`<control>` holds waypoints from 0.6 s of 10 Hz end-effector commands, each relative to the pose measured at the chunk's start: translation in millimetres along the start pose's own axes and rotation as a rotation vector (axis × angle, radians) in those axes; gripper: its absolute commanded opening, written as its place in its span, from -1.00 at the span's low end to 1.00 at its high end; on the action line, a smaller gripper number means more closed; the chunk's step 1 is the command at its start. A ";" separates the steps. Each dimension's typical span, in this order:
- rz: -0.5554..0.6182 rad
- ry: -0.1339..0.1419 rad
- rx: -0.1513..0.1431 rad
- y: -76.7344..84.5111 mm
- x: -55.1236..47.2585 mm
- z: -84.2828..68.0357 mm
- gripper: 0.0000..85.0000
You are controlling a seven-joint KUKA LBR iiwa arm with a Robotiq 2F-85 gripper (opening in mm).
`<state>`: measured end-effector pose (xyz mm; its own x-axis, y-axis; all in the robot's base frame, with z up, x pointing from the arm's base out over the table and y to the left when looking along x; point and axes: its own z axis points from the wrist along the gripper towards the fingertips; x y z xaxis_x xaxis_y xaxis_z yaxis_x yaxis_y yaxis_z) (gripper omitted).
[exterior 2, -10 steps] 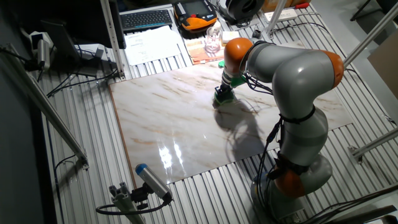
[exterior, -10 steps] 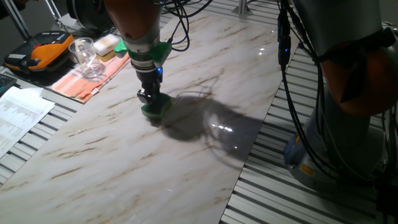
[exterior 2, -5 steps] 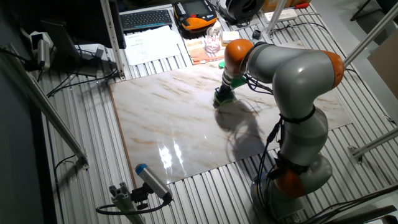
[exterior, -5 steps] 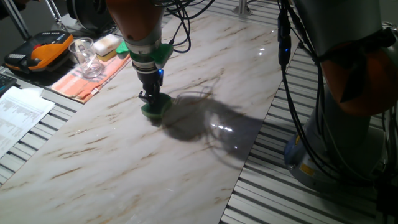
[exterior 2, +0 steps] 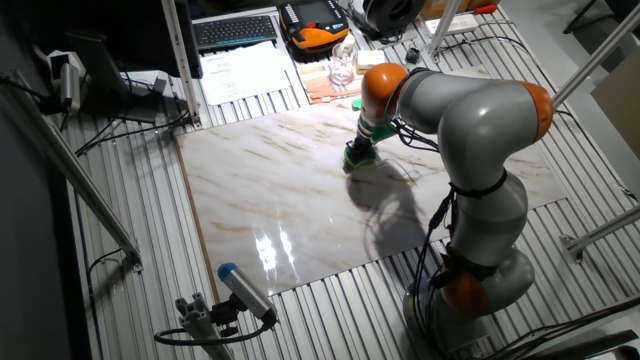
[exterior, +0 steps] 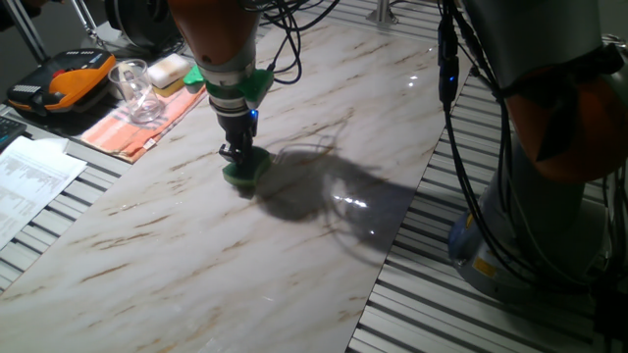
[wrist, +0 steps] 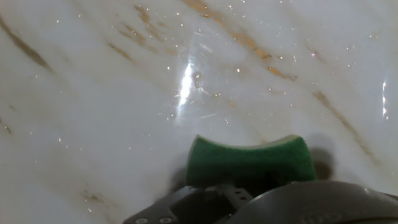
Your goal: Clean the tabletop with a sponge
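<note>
At the far left of one fixed view lay an orange and black device (exterior: 71, 76) on the grey slatted surface (exterior: 471, 314). Near it, in front, a printed paper sheet (exterior: 29, 181) rested on the slats. A little to the right, an orange striped cloth (exterior: 137, 126) lay at the far left edge of the tabletop (exterior: 324, 265). On this cloth stood a clear glass (exterior: 132, 90), and just behind the glass was a pale yellow sponge block (exterior: 169, 69).

More to the right, the gripper (exterior: 238, 159) pointed straight down and its fingers were clamped on the green sponge (exterior: 245, 175). The sponge touched the white marble-look tabletop in its far middle part, well apart from the cloth. In the other fixed view the gripper (exterior 2: 359, 153) stood on the sponge (exterior 2: 356, 162) in the far part of the tabletop (exterior 2: 280, 200), not far from its far edge.

In the hand view the sponge (wrist: 249, 162) appeared as a green block with a curved upper edge, pressed flat on the tabletop (wrist: 112, 93), which showed thin brown veins and a bright light reflection. The dark body of the gripper (wrist: 249, 199) covered the near side of the sponge.

Right of the sponge a dark shadow of the arm fell on the slab. At the far right the grey and orange arm (exterior: 549, 88) rose from its base, with black cables (exterior: 481, 176) hanging beside it.
</note>
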<state>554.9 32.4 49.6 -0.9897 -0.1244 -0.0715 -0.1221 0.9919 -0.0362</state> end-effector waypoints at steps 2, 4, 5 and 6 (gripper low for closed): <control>0.000 -0.004 -0.004 -1.5 0.0 4.3 -0.20; 0.001 -0.009 -0.008 -1.8 -0.1 9.0 -0.20; 0.002 -0.011 -0.007 -0.5 0.1 10.5 -0.20; 0.004 -0.011 -0.008 0.4 0.5 11.3 -0.20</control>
<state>555.4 32.3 38.4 -0.9892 -0.1210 -0.0825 -0.1191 0.9925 -0.0281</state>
